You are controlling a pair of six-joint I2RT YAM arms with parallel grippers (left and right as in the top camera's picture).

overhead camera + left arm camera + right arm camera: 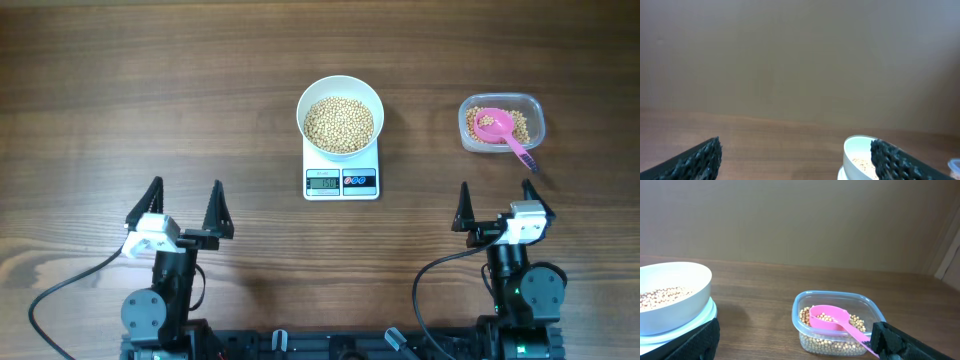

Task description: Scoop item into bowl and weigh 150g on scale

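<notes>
Your left fingers (153,196) and right fingers (464,208) spread wide near the tabletop's (100,80) front edge, bare wood ahead of the left, the tub ahead of the right, bowl (310,100) of beans (339,125) on the scale (341,168) at mid-tabletop, its display (323,181) visible only overhead.

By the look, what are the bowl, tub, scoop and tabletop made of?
Bowl: smooth opaque white with a soft sheen; ceramic or plastic, can't tell.
Tub: clear plastic; beans show through the wall.
Scoop: glossy pink, probably moulded plastic.
Tabletop: dark wood grain, matte; solid or laminate unclear.
</notes>
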